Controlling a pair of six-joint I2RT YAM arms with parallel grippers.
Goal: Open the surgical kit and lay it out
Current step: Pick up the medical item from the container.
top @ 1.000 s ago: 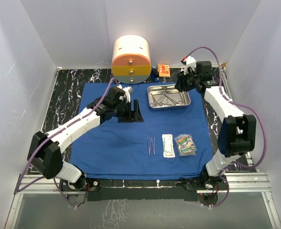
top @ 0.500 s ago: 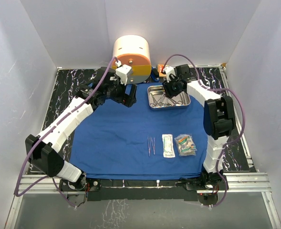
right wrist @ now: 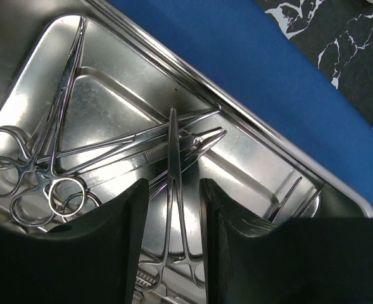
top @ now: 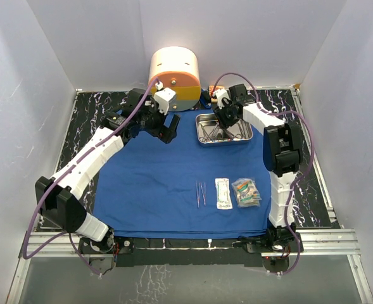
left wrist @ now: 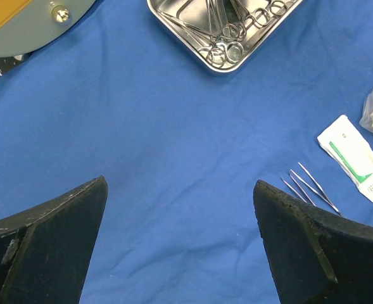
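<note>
Since a second ago the right gripper (right wrist: 173, 240) has swung in from beyond the tray's (right wrist: 116, 107) far right corner and come down over the tray. The left gripper (left wrist: 180, 244) has risen higher over the cloth (left wrist: 173, 126) left of the tray and spread wide.

The kit is only partly laid out. Several steel instruments are left in the tray, crossed over one another: a long forceps (right wrist: 172, 152) lies on top, with ring-handled ones (right wrist: 21, 183) beside it. I cannot tell whether scalpels are among them. The right gripper's jaws stand partly spread, one on each side of the forceps shaft. The pads do not appear to press on it, so I judge that nothing is gripped yet.

The tray stands on the far right part of the cloth, which lies unfolded and flat. On the near side of the tray, well apart from it, a row is already set out: tweezers (top: 201, 193), then a white packet (top: 222, 193), then a clear packet (top: 246, 192) furthest right.

Left of the tray, the left gripper hangs over bare cloth with its jaws wide and empty. The drawer container (top: 175, 79) stands just beyond the tray's far left corner.

By my reading the opening is done and the laying out is under way. What remains is to lift each instrument out of the tray and add it to the row.
</note>
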